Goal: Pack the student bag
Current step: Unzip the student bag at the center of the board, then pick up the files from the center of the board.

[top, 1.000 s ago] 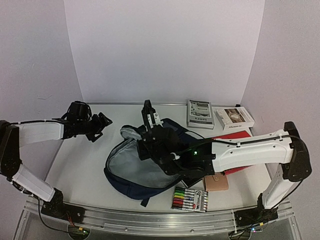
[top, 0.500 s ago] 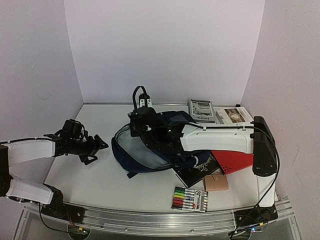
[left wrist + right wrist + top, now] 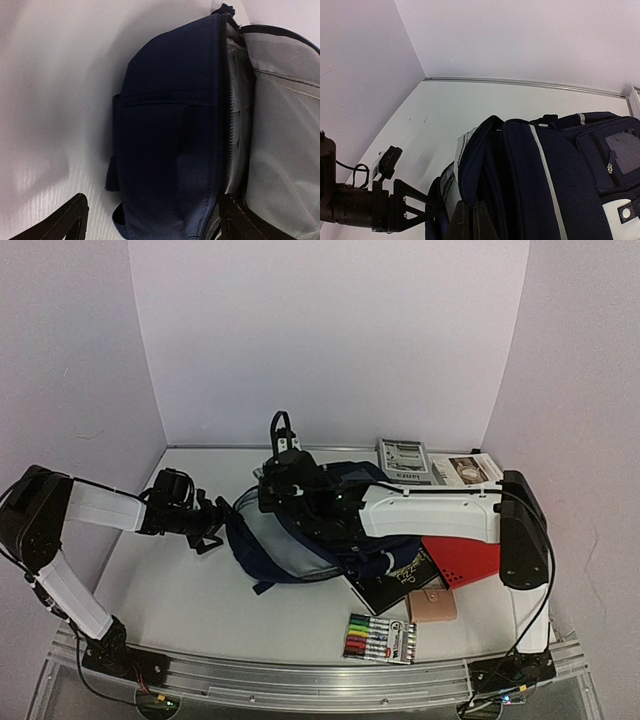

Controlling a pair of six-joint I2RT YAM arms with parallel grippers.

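Two claws tend the student bag (image 3: 285, 540). The right claw (image 3: 472, 221) is pinched together on the fabric rim of its opening, seemingly propping it up so the grey-lined mouth gapes. The left claw (image 3: 207, 527) has its fingers wide apart, gripping nothing, just beside the bag's navy side wall, probably ready to take the other edge. Back along the right claw's arm lie a black notebook (image 3: 395, 580), red folder (image 3: 468, 558), tan wallet (image 3: 432, 604) and marker pack (image 3: 380, 638), and farther off two books (image 3: 402, 465), all unpacked on the tabletop (image 3: 180, 590).
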